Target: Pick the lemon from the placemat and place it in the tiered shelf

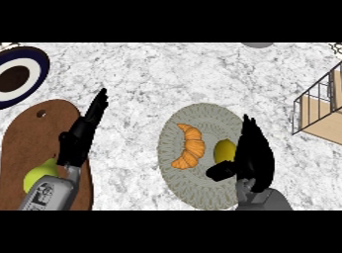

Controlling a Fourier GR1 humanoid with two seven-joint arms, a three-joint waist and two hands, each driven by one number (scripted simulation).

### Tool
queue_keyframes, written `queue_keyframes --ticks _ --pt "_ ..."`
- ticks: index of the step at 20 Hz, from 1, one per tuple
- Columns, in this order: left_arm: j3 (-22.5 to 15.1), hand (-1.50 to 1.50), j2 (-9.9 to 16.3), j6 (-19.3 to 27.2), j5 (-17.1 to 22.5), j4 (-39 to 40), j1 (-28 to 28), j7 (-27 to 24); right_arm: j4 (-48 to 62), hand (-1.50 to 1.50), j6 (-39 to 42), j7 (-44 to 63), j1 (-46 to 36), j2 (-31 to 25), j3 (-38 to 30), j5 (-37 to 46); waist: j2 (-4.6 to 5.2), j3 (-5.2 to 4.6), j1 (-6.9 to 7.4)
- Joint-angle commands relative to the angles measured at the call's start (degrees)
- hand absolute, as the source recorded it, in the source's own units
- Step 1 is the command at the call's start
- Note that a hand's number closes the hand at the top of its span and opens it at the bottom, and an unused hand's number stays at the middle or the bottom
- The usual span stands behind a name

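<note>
On the placemat (pixel 203 114), a croissant (pixel 190 147) flanks the lemon (pixel 224 150); right hand (pixel 250 148) fingers uncurled, holding nothing.

Even, bright light falls across the speckled white marble counter (pixel 152 84), with no glare. The round grey woven placemat (pixel 175 185) casts hardly any shadow.

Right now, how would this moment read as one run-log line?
phase: reaching | right hand: open, beside lemon on placemat | left hand: open, resting | tiered shelf: lemon not in it
</note>
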Motion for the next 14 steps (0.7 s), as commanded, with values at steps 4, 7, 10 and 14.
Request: queue_keyframes --ticks 4,7,10,14 --pt "2.19 0.0 1.06 -1.73 -0.4 -2.88 1.27 1.1 1.37 -1.5 -4.13 7.08 1.92 0.41 2.86 -0.96 -0.07 0.01 0.15" --pt "1.95 0.0 -2.32 -0.86 -1.84 3.09 -0.58 -2.09 6.36 -1.5 -5.48 4.23 -0.98 0.41 0.51 -2.25 0.08 0.0 -0.05" --pt "0.85 0.0 -3.33 0.46 -4.04 1.64 -1.2 0.1 9.93 1.5 -6.44 3.66 -2.15 0.41 1.47 -4.04 0.07 0.01 0.07" --pt "0.64 0.0 -2.03 -1.53 -3.59 -6.36 3.34 3.12 5.31 1.5 0.75 2.62 0.68 -0.08 0.8 -1.68 -0.12 0.01 0.07"
